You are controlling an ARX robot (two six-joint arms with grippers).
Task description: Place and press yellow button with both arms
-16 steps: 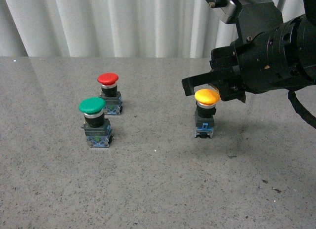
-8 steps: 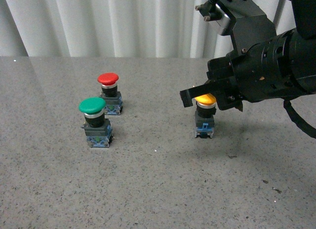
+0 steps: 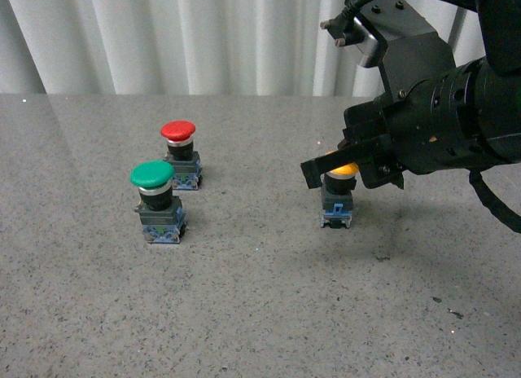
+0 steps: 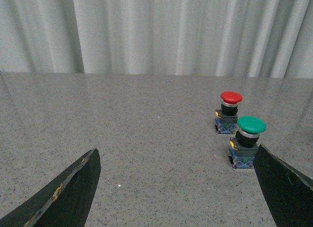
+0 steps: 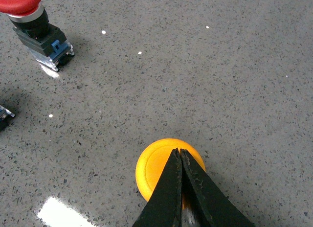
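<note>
The yellow button (image 3: pixel 346 170) stands upright on the grey table (image 3: pixel 260 313), right of centre; its black body and blue base show below the cap. My right gripper (image 3: pixel 316 172) is shut, and its closed fingers lie over the cap and hide most of it. In the right wrist view the joined tips of the right gripper (image 5: pixel 179 151) rest over the middle of the yellow button (image 5: pixel 152 167). My left gripper (image 4: pixel 176 188) is open with only bare table between its fingers; it does not show in the front view.
A green-capped switch (image 3: pixel 155 200) and a red-capped switch (image 3: pixel 179 150) stand at the left of the table. The left wrist view has the green-capped switch (image 4: pixel 247 141) beside the far finger. White curtains hang behind the table's back edge.
My right gripper has come down and slightly forward over the yellow cap, which showed fully earlier and is now mostly covered. The other switches have not moved.
</note>
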